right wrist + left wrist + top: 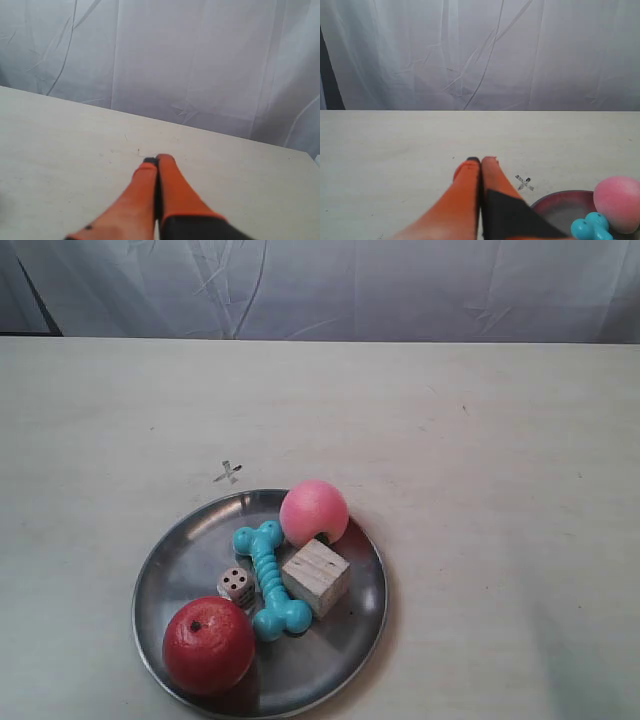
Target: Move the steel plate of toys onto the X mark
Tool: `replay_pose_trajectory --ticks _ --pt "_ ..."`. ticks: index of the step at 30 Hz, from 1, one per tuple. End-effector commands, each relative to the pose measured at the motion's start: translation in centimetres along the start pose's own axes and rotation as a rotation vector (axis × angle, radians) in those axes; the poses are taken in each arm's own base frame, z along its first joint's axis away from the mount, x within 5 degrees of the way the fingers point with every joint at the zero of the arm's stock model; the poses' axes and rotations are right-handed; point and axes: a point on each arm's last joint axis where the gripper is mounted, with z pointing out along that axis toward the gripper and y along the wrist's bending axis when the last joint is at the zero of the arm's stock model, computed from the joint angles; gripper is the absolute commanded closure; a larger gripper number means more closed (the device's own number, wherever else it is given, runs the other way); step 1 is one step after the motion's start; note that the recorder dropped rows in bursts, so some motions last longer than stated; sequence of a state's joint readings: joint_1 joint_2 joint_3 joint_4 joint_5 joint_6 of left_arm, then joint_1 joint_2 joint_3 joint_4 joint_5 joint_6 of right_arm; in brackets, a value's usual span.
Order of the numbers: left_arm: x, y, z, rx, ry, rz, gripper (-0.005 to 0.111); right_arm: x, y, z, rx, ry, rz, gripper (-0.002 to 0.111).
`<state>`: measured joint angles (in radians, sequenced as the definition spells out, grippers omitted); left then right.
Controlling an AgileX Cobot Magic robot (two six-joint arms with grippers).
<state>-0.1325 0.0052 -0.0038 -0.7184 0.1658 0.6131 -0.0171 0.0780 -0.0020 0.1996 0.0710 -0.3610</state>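
While our left gripper (480,161) reaches forward over the cream table (500,440), fingers pressed together on nothing, our right gripper (157,159) points likewise, pinched tight and bare. The steel plate (185,550), holding red apple (208,644), die (236,585), teal bone (270,580), wooden cube (316,576) and pink ball (314,512), sits with its rim just short of the X mark (229,473). Behind hangs a white curtain (400,290); rightward the table lies free.

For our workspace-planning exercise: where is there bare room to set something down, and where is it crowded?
Bare tabletop lies between the steel plate and the exterior view's right edge, and between the X mark and the white curtain. Crowded: the plate, holding the red apple, teal bone, wooden cube, die and pink ball.
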Motion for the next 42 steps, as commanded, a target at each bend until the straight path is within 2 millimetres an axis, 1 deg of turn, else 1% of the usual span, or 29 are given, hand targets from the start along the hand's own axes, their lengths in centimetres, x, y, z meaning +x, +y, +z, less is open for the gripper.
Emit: replay_pose_trajectory --ticks 1,11,12,13,15,17,18,19,20,21,22,26,30,31,34,37,39,40,42 --pt "0.0 0.1 0.0 -0.006 -0.008 0.000 0.107 0.0 -0.1 0.0 0.009 -0.005 -0.006 0.108" --pt "0.0 0.1 0.0 -0.006 -0.008 0.000 0.107 0.0 -0.1 0.0 0.009 -0.005 -0.006 0.108" --pt "0.0 0.1 0.0 -0.006 -0.008 0.000 0.107 0.0 -0.1 0.0 0.009 -0.010 0.018 0.108" --pt "0.0 0.1 0.0 -0.006 -0.008 0.000 0.107 -0.1 -0.1 0.0 0.010 -0.022 0.091 0.108" --pt "0.0 0.0 0.0 -0.002 -0.011 -0.029 0.107 -0.4 -0.1 0.0 0.010 -0.050 0.367 0.108" --pt "0.0 -0.1 0.0 0.008 -0.016 -0.101 0.107 -0.6 -0.3 0.0 0.007 -0.080 0.750 0.108" --pt "-0.1 -0.1 0.0 0.014 -0.020 -0.142 0.107 -0.6 -0.4 -0.1 0.003 -0.092 0.981 0.108" --pt "-0.2 -0.2 0.0 0.025 -0.028 -0.226 0.107 -0.7 -0.4 -0.1 -0.002 -0.098 1.191 0.108" --pt "-0.2 -0.3 0.0 0.036 -0.033 -0.297 0.107 -0.6 -0.5 -0.1 -0.006 -0.101 1.334 0.108" --pt "-0.3 -0.4 0.0 0.052 -0.041 -0.399 0.107 -0.7 -0.6 -0.1 0.000 -0.118 1.414 0.108" --pt "-0.5 -0.4 -0.1 0.063 -0.051 -0.487 0.107 -0.7 -0.7 -0.1 0.005 -0.128 1.433 0.108" --pt "-0.8 -0.4 -0.1 0.074 -0.086 -0.715 0.107 -1.0 -1.2 -0.2 0.041 -0.189 1.334 0.108" --pt "-1.2 -0.6 -0.1 0.134 -0.101 -1.016 0.107 -0.9 -1.2 -0.1 0.034 -0.181 1.406 0.108" --pt "-1.2 -0.6 -0.1 0.133 -0.102 -1.020 0.107 -0.9 -1.1 -0.1 0.030 -0.176 1.430 0.108" --pt "-1.2 0.3 -0.1 0.038 -0.149 -1.027 0.107 -0.9 -1.1 -0.1 0.028 -0.175 1.459 0.108" --pt "-2.5 1.2 -0.5 -0.045 -0.237 -1.027 0.107 -0.7 -0.6 -0.1 -0.009 -0.119 1.580 0.108" --pt "-3.9 1.5 -0.9 -0.070 -0.297 -1.015 0.107 -0.8 -0.1 -0.1 -0.047 -0.063 1.607 0.108" --pt "-4.9 1.5 -1.3 -0.071 -0.331 -0.936 0.107 -1.2 0.0 -0.1 -0.064 -0.054 1.597 0.108" --pt "-7.1 1.3 -2.1 -0.075 -0.404 -0.707 0.107 -2.1 0.0 -0.3 -0.089 -0.060 1.490 0.108"
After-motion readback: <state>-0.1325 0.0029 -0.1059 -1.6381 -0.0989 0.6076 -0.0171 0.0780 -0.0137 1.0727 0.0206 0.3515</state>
